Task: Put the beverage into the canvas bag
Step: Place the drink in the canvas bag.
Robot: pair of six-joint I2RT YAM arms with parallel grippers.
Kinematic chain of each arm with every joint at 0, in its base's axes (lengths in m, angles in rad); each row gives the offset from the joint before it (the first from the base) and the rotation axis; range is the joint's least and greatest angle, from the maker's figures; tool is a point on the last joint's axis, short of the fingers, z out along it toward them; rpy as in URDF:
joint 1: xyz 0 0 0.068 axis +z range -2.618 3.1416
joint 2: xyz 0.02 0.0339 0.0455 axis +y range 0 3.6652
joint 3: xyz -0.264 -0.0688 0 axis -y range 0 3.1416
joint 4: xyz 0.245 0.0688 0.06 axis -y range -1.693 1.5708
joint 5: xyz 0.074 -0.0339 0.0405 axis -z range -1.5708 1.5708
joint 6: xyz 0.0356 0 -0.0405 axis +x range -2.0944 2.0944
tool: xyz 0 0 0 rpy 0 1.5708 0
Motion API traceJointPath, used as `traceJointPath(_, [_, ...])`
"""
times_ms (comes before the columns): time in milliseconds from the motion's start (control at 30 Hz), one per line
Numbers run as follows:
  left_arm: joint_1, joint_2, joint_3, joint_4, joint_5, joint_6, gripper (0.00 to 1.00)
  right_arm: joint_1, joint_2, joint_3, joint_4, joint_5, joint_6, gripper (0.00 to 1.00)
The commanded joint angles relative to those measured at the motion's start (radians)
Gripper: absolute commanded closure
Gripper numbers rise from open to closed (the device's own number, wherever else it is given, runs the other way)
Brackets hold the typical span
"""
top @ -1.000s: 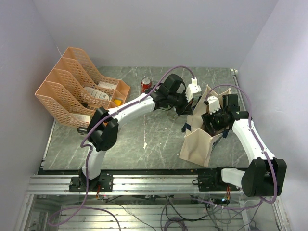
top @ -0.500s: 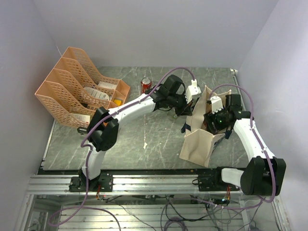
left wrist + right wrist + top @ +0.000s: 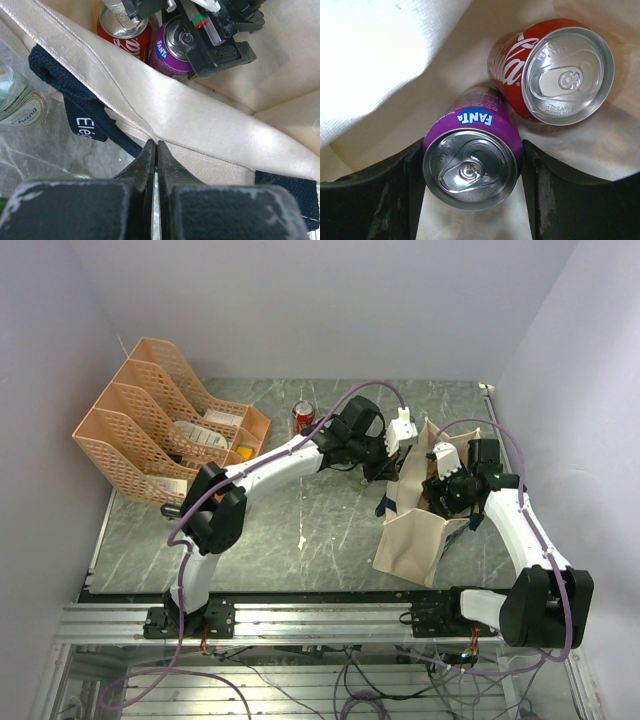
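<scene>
Only the right arm has shifted, and only slightly, at the mouth of the canvas bag (image 3: 410, 540); the left arm sits as it did a second ago.

The right jaws are well apart but closed on a purple soda can (image 3: 470, 160), one finger at 9 o'clock of its lid and the other at 3 o'clock, both touching its sides. The can is upright and deep inside the bag, with pale cloth all round it. A red cola can (image 3: 555, 75) touches it at 1 o'clock. It leans a little and is already in the bag.

The left jaws are shut tight on the bag's rim, pinching the cloth near the navy strap (image 3: 80, 105) and holding the mouth open. At 9 o'clock in that view, outside the bag, lies a green-labelled drink (image 3: 17, 105).

From above, the bag stands at the 3 o'clock side of the table (image 3: 300, 510). Another red can (image 3: 303, 415) stands at 12 o'clock, well apart from the bag, and orange file trays (image 3: 150, 430) stand at 10 o'clock.

The step in hand looks like setting the purple can down. I cannot tell whether it rests on the bottom yet. Next, the right jaws should spread and rise straight out without snagging cloth or tipping either can, while the left keeps the rim held.
</scene>
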Motion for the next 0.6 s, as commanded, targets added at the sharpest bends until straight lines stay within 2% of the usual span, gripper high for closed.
traceJointPath(0, [0.007,-0.043,-0.001,-0.056,0.006,0.047,0.93,-0.020,-0.012,-0.002,0.059,0.139,-0.017,0.59])
traceJointPath(300, [0.007,-0.048,0.012,-0.079,0.005,0.077,0.93,-0.053,-0.008,0.033,0.058,0.214,-0.049,0.61])
traceJointPath(567, [0.008,-0.055,0.016,-0.079,0.013,0.082,0.93,-0.092,0.014,0.053,0.040,0.125,-0.061,0.58])
